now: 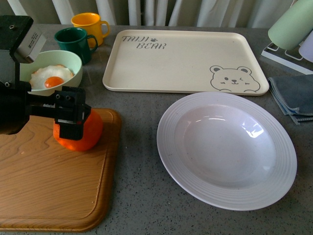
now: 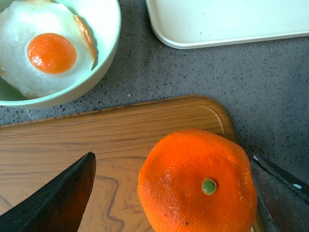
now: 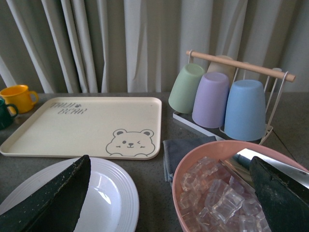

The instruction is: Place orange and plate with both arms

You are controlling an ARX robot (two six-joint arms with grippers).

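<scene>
1. Low over the cutting board (image 1: 44,186) with the left tool (image 1: 72,128): spread open, nothing clamped yet.
2. Between its fingers (image 2: 58,203): the orange (image 2: 198,181), stem dot up, resting on the board near a corner. Close against one finger, clear gap to the other. Looks lined up for a straddle-then-close grasp.
3. Beyond the tool: green bowl (image 1: 76,58) with fried egg (image 1: 51,76), just off the board edge. Safer to lift straight up than risk clipping that rim.
4. Off to the tool's right: a strip of open table (image 1: 137,161), then the plate (image 1: 166,142), empty and well apart from the orange. Easy lane across.
5. Past the plate: cream tray (image 1: 181,58), nothing on it. Possibly the drop spot, can't confirm.
6. On to the right tool (image 3: 170,164): wide open, holding nothing. Not in the front view.
7. Right under it: pink bowl (image 3: 193,153) of ice. Plate beside it, toward the left arm, rim free for a pinch. Cup rack (image 3: 227,101) ahead, so tighter room that way.
</scene>
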